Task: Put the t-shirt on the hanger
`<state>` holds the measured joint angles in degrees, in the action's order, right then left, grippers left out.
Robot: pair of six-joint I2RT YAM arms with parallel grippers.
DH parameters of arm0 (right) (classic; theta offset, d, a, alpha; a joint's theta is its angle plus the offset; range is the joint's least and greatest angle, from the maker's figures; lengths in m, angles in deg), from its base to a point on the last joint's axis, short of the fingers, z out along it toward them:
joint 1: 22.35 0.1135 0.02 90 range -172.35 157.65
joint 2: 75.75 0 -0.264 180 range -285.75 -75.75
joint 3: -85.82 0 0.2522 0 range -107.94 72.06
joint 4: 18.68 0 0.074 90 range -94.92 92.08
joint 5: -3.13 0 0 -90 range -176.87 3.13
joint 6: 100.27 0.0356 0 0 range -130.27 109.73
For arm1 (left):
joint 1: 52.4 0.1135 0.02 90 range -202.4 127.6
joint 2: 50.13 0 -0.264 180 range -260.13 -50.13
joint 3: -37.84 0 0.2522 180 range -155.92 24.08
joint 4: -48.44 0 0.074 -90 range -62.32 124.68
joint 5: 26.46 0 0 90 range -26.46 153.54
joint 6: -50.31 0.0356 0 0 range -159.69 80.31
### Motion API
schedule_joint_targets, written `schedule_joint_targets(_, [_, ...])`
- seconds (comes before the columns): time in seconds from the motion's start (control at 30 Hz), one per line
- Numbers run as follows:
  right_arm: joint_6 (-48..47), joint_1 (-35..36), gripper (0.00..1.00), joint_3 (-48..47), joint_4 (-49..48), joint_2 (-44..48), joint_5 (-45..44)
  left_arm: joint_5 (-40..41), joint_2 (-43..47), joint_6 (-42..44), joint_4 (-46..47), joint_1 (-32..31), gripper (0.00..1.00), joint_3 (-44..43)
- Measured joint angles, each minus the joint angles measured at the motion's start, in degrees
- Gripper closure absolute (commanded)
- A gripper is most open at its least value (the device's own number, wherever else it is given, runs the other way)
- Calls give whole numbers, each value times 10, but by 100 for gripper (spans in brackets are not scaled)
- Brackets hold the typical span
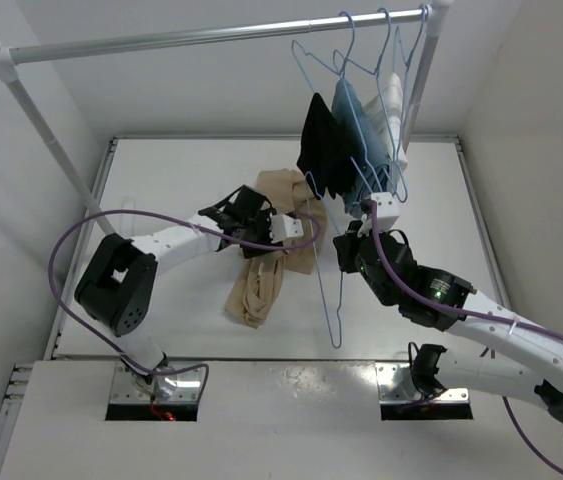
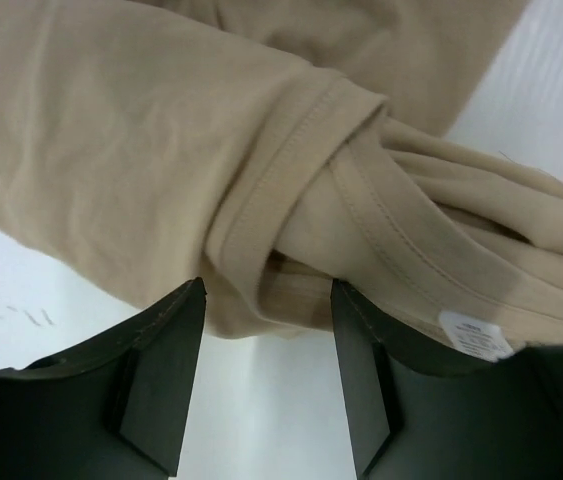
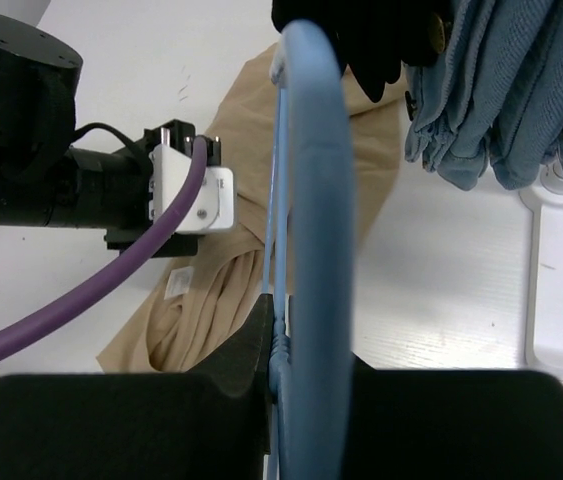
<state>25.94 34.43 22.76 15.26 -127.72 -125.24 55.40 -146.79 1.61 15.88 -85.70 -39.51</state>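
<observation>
My left end effector (image 2: 266,300) is open, jaws either side of the t-shirt's (image 2: 141,130) collar fold, not clamped. My right end effector (image 3: 296,355) is closed on the hanger (image 3: 316,200) wire. The t-shirt lies crumpled on the counter (image 1: 161,180) between my arms, hanger just beside it.

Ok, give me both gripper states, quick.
Left gripper: open, tips around a fold of the t-shirt.
Right gripper: shut on the hanger.

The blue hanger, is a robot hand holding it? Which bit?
Yes. The right arm's jaws pinch the hanger on its thin wire frame; which stretch is unclear. The left jaws stand open at the t-shirt.
</observation>
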Motion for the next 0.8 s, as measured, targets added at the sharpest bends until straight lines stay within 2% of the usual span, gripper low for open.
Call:
schedule_joint_targets(0.03, [0,0,100,0,0,0,0,-4,-1,1,-6,0,42,0])
schedule_joint_targets(0.13, [-2,0,100,0,0,0,1,-13,-4,2,-19,2,57,0])
schedule_joint_targets(0.17, [-3,0,100,0,0,0,2,-14,-9,-1,-22,3,72,-3])
schedule_joint_targets(0.27, [-9,0,100,0,-3,-4,15,-14,-42,-19,-28,7,100,-33])
schedule_joint_targets(0.47, [-20,0,100,-4,17,-9,58,-23,-60,-62,-61,27,100,-83])
schedule_joint_targets(0.6, [-21,0,100,-6,57,-2,123,-29,-50,-85,-90,37,100,-110])
schedule_joint_targets(0.8, [-14,-3,100,-6,60,22,190,-28,-46,-109,-118,37,100,-116])
